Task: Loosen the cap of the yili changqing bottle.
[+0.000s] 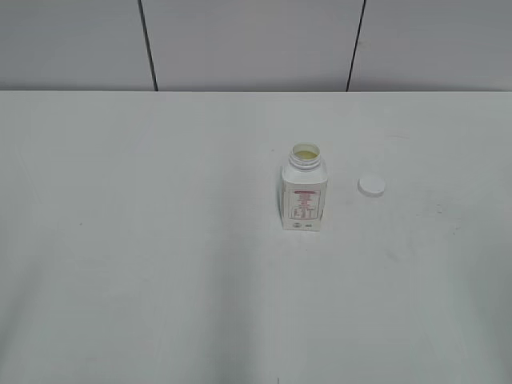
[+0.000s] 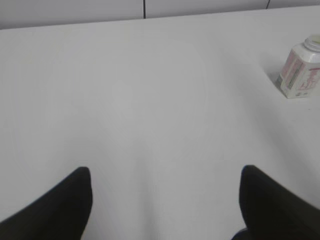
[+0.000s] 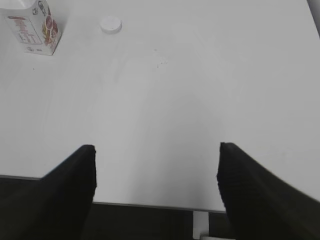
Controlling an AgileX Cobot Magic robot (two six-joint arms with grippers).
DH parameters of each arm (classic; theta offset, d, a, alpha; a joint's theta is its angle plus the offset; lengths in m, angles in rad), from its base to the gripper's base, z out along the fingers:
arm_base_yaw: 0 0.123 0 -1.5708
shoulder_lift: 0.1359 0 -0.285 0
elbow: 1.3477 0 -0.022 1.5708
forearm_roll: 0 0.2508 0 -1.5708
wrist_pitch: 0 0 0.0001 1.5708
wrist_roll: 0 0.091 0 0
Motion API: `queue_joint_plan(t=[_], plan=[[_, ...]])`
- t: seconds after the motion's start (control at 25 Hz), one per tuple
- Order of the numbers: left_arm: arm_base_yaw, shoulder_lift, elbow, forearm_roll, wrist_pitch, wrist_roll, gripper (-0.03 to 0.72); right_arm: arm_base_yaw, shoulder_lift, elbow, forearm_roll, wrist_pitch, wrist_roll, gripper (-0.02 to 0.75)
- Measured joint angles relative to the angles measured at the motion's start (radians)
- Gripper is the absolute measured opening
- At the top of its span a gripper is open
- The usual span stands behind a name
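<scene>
The yili changqing bottle [image 1: 304, 196] stands upright on the white table [image 1: 160, 256], a little right of the middle in the exterior view. Its neck is open, with a yellowish content showing inside the mouth, and its label with red print and a small table faces the camera. The cap [image 1: 371, 186] is off: it lies flat on the table to the right of the bottle, near it but not touching.

In the left wrist view the bottle [image 2: 300, 71] sits at the far right edge, well apart from the left pincer [image 2: 165, 200], whose two dark fingers [image 2: 60, 207] are spread wide with only bare table between them; it holds nothing.

In the right wrist view the bottle [image 3: 34, 27] is at the top left corner, with the cap [image 3: 110, 24] just to its right. The right pincer [image 3: 156, 190] is also spread wide and holds nothing, hanging over the near edge of the table, well apart from both things.

Behind the table runs a grey panelled wall [image 1: 248, 44] with dark seams.
</scene>
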Motion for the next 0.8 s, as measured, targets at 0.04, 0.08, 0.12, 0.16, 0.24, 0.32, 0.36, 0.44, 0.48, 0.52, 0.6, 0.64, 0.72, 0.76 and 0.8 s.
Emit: queue_joint_plan(t=[0.04,0.08,0.12,0.16,0.24,0.32,0.36,0.44,0.48,0.52,0.6,0.64,0.72,0.76,0.8], plan=[[0.0,-0.001,0.0,-0.005,0.0,0.0,0.554,0.0,-0.019,0.0,0.0,-0.001,0.0,0.594],[0.0,-0.001,0.001,0.0,0.0,0.0,0.554,0.0,-0.047,0.0,0.0,-0.001,0.0,0.594],[0.0,-0.001,0.002,0.0,0.0,0.0,0.554,0.0,-0.069,0.0,0.0,-0.001,0.0,0.594],[0.0,-0.001,0.002,0.0,0.0,0.0,0.554,0.0,-0.086,0.0,0.0,0.0,0.0,0.594],[0.0,-0.001,0.002,-0.005,0.0,0.0,0.554,0.0,-0.101,0.0,0.0,-0.001,0.0,0.594],[0.0,-0.001,0.002,-0.005,0.0,0.0,0.554,0.0,-0.102,0.0,0.0,-0.001,0.003,0.594],[0.0,-0.001,0.002,0.0,0.0,0.0,0.554,0.0,-0.102,0.0,0.0,-0.001,0.006,0.594],[0.0,-0.001,0.002,-0.005,0.0,0.0,0.554,0.0,-0.102,0.0,-0.001,-0.001,0.01,0.594],[0.0,-0.001,0.002,0.0,0.0,0.0,0.554,0.0,-0.102,0.001,-0.002,-0.001,0.015,0.594],[0.0,-0.001,0.002,-0.005,0.0,0.0,0.554,0.0,-0.102,0.001,-0.002,-0.001,0.025,0.594],[0.0,-0.001,0.002,0.0,0.0,0.0,0.554,0.0,-0.102,0.001,-0.002,-0.001,0.036,0.594],[0.0,-0.001,0.002,-0.005,0.0,0.0,0.554,0.0,-0.102,0.001,-0.002,-0.001,0.038,0.594],[0.0,-0.001,0.002,-0.005,0.0,0.0,0.554,0.0,-0.102,0.001,-0.002,-0.002,0.039,0.594],[0.0,-0.001,0.002,-0.005,0.0,0.0,0.554,0.0,-0.102,0.001,-0.002,-0.002,0.04,0.594],[0.0,-0.001,0.002,-0.005,0.0,0.0,0.554,0.0,-0.102,0.001,-0.002,-0.002,0.041,0.594]])
